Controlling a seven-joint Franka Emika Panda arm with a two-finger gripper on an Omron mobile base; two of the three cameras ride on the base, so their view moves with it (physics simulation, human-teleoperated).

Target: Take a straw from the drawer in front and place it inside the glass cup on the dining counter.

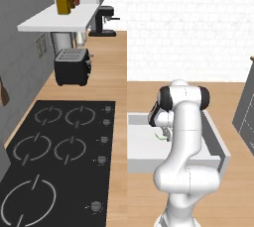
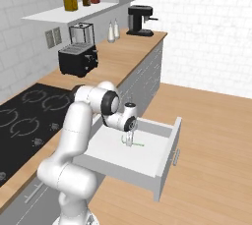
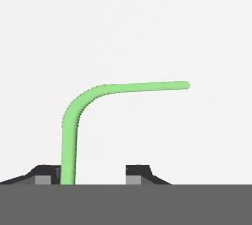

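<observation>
The white drawer (image 2: 110, 153) is pulled out in front of me, its white inside bare apart from the straw. The light-green straw (image 3: 78, 106) lies flat on the drawer floor with its bent tip turned sideways; it is also visible as the green straw (image 2: 139, 144) and straw (image 1: 159, 136). My gripper (image 3: 92, 172) reaches down into the drawer (image 1: 141, 144) and stands open around the straw's long part, which sits right beside one fingertip (image 3: 48, 174) and away from the other. From the base, the gripper (image 2: 128, 142) hangs just above the drawer floor. The glass cup and dining counter are out of view.
A wood counter (image 2: 115, 57) with a black cooktop (image 1: 59, 151) runs along the wall. On it stand a black toaster (image 1: 72, 66), a blender (image 2: 81, 34) and a coffee machine (image 2: 139, 20). A shelf (image 1: 59, 18) holds jars. Wood floor (image 2: 216, 135) lies beyond the drawer.
</observation>
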